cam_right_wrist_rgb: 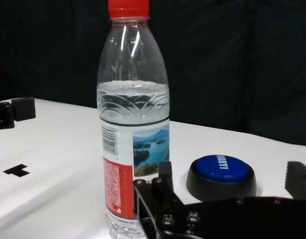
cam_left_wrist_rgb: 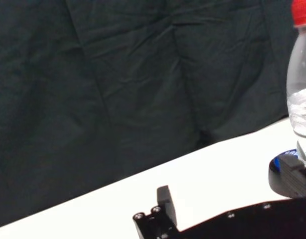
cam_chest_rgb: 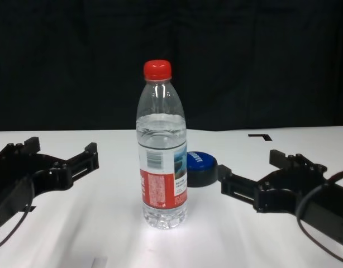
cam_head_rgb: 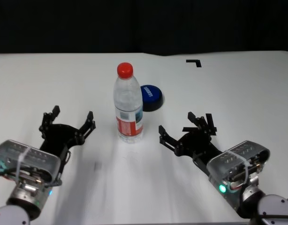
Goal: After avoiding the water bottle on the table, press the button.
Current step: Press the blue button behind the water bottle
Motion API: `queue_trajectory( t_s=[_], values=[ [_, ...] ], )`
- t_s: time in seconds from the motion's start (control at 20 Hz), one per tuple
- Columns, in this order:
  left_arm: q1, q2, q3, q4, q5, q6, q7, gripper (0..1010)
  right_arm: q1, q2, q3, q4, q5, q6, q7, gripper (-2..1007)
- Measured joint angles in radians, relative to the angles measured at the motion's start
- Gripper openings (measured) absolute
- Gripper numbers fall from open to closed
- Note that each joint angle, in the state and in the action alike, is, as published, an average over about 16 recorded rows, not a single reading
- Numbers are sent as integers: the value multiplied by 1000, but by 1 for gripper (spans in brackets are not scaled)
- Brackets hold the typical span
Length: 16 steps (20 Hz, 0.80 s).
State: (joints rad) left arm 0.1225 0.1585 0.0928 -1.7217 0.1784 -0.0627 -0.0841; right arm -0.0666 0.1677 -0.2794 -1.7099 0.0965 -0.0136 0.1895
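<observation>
- At the middle of the table (cam_head_rgb: 238, 89), the water bottle (cam_head_rgb: 128, 105) stands upright, red cap on, partly filled.
- Just behind the bottle and to its right, close but apparently not touching, sits the button (cam_head_rgb: 151, 97), blue dome up; from the chest view the bottle hides its left part.
- Right gripper (cam_head_rgb: 186, 129): low over the table, right of the bottle and nearer the robot than the button; jaws spread, holding nothing.
- Left gripper (cam_head_rgb: 71, 119): left of the bottle, well apart from it; jaws spread, empty, moving slowly.
- Step in hand, as judged: the approach; the button is not yet touched.
- Next move calls for: the right gripper to go forward along the bottle's right side, keeping its inner finger off the label, then to descend onto the dome. A brush could tip the tall bottle.
</observation>
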Motion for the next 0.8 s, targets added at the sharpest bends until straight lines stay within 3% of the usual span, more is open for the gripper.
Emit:
queue_trajectory(
  t_s=[0.8],
  values=[
    [6,-4,5,-3,8,6,6,1003,0,0,0,0,0,0,0,1003]
  ],
)
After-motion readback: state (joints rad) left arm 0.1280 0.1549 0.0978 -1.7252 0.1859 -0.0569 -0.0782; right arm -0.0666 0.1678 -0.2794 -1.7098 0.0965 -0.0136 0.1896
